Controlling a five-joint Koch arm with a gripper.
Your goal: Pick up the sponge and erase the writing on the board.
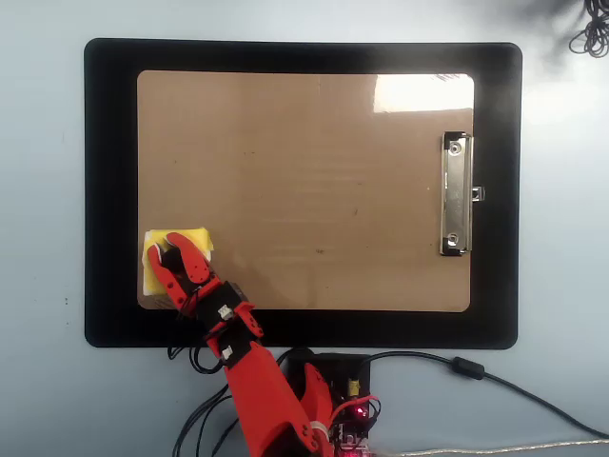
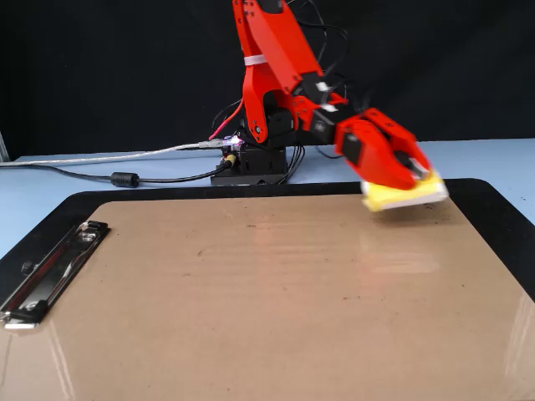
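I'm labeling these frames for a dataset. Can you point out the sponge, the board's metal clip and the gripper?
sponge (image 2: 399, 197): fixed view, yellow front face below the fingers.
metal clip (image 1: 456, 194): overhead view, middle of the silver bar.
gripper (image 1: 167, 249): overhead view, between the red fingertips.

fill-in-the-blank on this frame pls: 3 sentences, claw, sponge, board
1. The claw is shut on the yellow ____.
2. The board lies on a ____ mat.
3. In the overhead view, the board's metal clip sits on its ____ side.

Missing words: sponge; black; right
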